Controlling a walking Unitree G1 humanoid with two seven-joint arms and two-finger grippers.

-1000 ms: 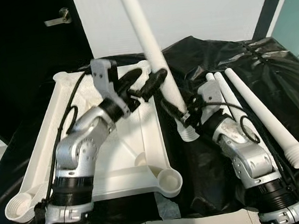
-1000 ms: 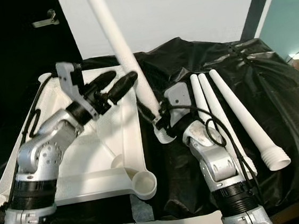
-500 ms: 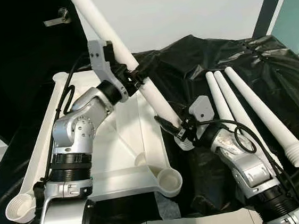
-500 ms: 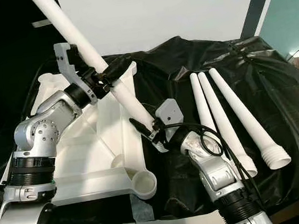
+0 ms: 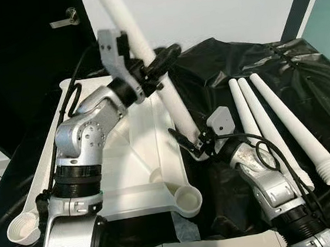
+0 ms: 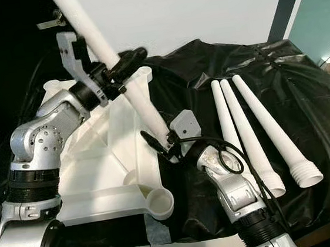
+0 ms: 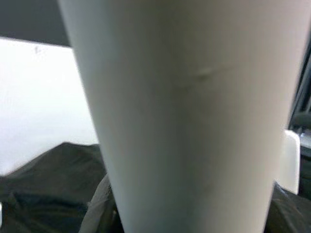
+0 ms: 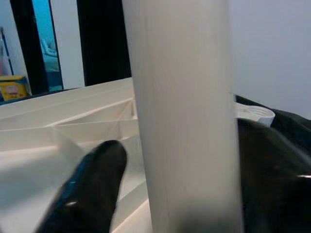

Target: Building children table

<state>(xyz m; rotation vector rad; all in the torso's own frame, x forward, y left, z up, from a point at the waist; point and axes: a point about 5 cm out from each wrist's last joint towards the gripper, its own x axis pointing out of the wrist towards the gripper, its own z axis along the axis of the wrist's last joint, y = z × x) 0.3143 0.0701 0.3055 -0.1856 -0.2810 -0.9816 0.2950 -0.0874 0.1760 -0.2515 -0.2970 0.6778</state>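
Leg (image 5: 146,54) steeper now, left gripper gripping, right open around it

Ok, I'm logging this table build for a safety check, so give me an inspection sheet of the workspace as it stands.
Surface: black sheet, wrinkled, covering the work area.
Job's things: white tabletop lying underside up, corner sockets showing; raised leg tilted, held by the left arm; three spare legs lying side by side on the sheet.
Clutter: nothing seen.
Grippers: left tool shut on the raised leg partway up; right tool open around its lower end.
Cables: black cables looped along the right arm, more on the left.
Surroundings: white wall, dark door with handle.
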